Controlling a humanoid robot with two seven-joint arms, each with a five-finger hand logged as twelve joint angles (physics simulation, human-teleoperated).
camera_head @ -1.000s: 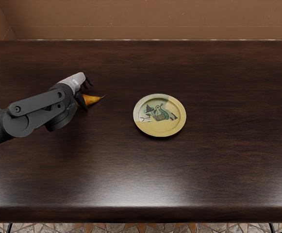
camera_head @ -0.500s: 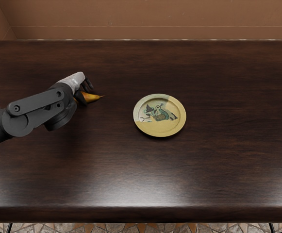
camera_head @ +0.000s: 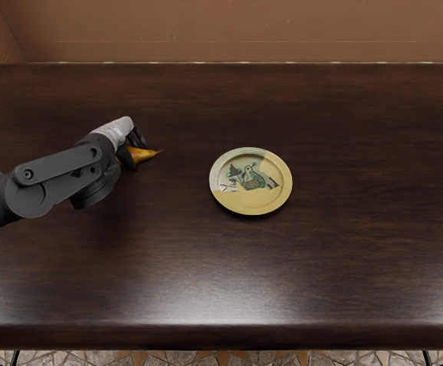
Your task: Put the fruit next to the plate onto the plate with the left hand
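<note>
We see dark glossy wooden table [camera_head: 297,267] filling view. Round yellow plate [camera_head: 235,200] with bird picture lies flat near centre, slightly right. Orange fruit [camera_head: 143,155] well left of plate; we cannot tell whether it rests on wood.

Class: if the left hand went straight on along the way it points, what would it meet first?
The fruit, which the left hand has its fingers curled around. Past that, the line seems to run over the table behind the plate, though depth is hard to judge.
</note>
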